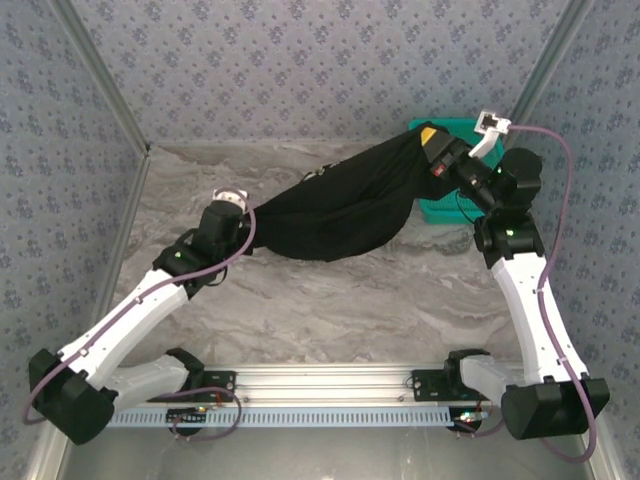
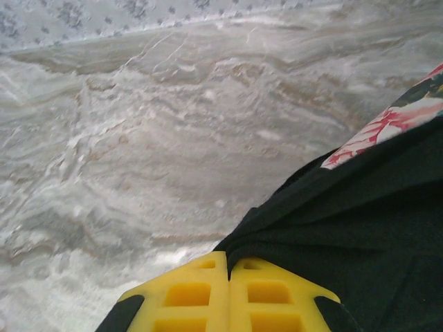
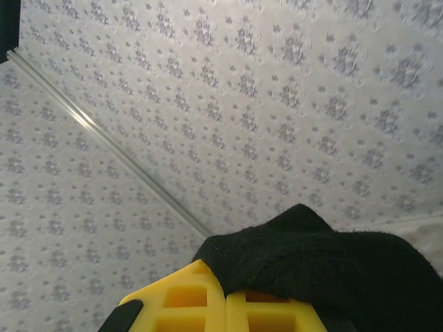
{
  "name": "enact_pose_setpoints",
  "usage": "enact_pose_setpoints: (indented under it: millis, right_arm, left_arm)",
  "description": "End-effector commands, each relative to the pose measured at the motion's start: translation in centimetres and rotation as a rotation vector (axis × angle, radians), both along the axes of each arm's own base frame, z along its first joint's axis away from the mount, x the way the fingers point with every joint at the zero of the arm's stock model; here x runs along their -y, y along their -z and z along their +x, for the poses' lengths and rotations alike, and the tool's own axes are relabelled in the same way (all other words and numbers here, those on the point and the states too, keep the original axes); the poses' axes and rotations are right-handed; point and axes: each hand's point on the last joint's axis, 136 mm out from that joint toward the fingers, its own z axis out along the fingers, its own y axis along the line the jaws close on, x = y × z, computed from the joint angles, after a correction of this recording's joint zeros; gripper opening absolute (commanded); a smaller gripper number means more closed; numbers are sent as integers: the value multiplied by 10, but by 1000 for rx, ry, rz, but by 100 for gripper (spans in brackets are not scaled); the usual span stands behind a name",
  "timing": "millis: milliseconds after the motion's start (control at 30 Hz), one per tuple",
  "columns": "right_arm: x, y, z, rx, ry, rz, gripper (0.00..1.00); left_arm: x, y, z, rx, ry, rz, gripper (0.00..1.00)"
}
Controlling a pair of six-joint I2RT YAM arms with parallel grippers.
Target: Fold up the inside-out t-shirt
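Grey marbled worktop (image 1: 330,310), patterned wallpaper walls (image 1: 300,60) on 3 sides, metal rail (image 1: 320,378) at near edge w/ both arm bases.

L gripper (image 1: 240,206): jaws pressed together. Wrist view shows the yellow pads (image 2: 187,294) meeting flat, no gap, and black cloth starts right at their tip and runs off to the rt, so pinching an edge of the inside-out t-shirt (image 1: 330,215). L gripper (image 2: 228,277) is held well above the worktop, left of centre.

R gripper (image 1: 440,152): jaws also closed. In the wrist view a black fold (image 3: 311,256) comes out of the seam and drapes over the rt pad, so it pinches the shirt's other end. R gripper (image 3: 225,304) is held high at far rt, cam pointing up at wall.

Shirt location: strung btwn the 2 grippers, mid-to-far part of worktop, rising from L to R, middle sagging in a belly. Can't tell if the belly touches the surface. Pink/white print patch (image 2: 387,128) shows at one edge in L wrist view.

Around: teal basket (image 1: 445,210) at far rt, partly hidden behind R arm and shirt end. Purple cables (image 1: 555,200) loop along both arms.
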Motion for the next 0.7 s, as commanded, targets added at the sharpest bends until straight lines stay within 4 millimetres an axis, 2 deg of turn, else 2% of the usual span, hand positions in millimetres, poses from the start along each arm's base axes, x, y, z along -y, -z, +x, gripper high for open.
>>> enact_pose_setpoints:
  millis: [0,100,133,200,267,333,367,433,500,600,667]
  right_arm:
    - [-8,18,5,-56,-57,20,0]
    - [-16,70,11,-206,-85,-49,0]
    - [-17,88,12,-260,-91,-71,0]
    - [-22,129,7,-376,-115,-125,0]
    - [-26,159,2,-467,-131,-144,0]
    - [-28,182,-2,-522,-138,-150,0]
    - [-29,193,-3,-551,-141,-153,0]
    - [-31,207,-4,-584,-150,-155,0]
    - [-34,214,-5,-599,-164,-156,0]
    - [-35,221,-5,-595,-176,-184,0]
    - [-37,224,-9,-613,-194,-185,0]
  left_arm:
    - [-16,27,-17,-78,-41,23,0]
    - [10,46,-29,-139,88,-77,0]
    - [22,53,-33,-167,139,-113,4]
    - [42,66,-41,-219,231,-174,32]
    - [53,69,-41,-223,275,-194,52]
    - [68,57,-35,-173,316,-220,64]
    - [82,49,-30,-139,349,-239,68]
    - [119,36,-27,-89,443,-257,71]
    - [167,34,-28,-83,552,-235,71]
    - [231,38,-29,-90,670,-205,69]
    - [262,48,-28,-105,716,-193,68]
